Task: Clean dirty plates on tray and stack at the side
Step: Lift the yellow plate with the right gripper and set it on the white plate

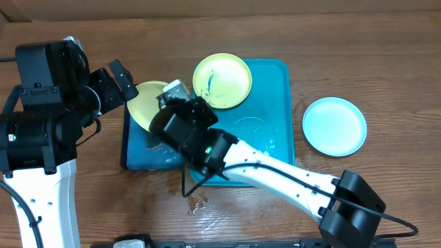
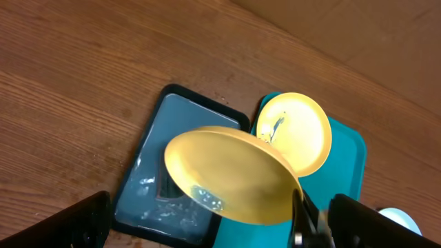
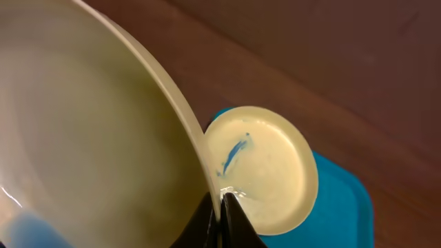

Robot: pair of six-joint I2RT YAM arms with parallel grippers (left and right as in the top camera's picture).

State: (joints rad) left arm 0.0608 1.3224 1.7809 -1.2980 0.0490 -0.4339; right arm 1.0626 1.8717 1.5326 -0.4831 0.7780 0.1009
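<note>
My right gripper is shut on the rim of a yellow-green plate and holds it tilted on edge above the smaller dark-rimmed blue tray. My left gripper is open, with its fingers spread wide beside that plate. A second yellow-green plate with a blue smear lies at the back of the teal tray. A light blue plate lies on the table to the right of the tray.
A smaller dark-rimmed blue tray holding water sits at the teal tray's left side, mostly under the arms. Water drops lie on the table by the front edge of the trays. My right arm crosses the teal tray's front.
</note>
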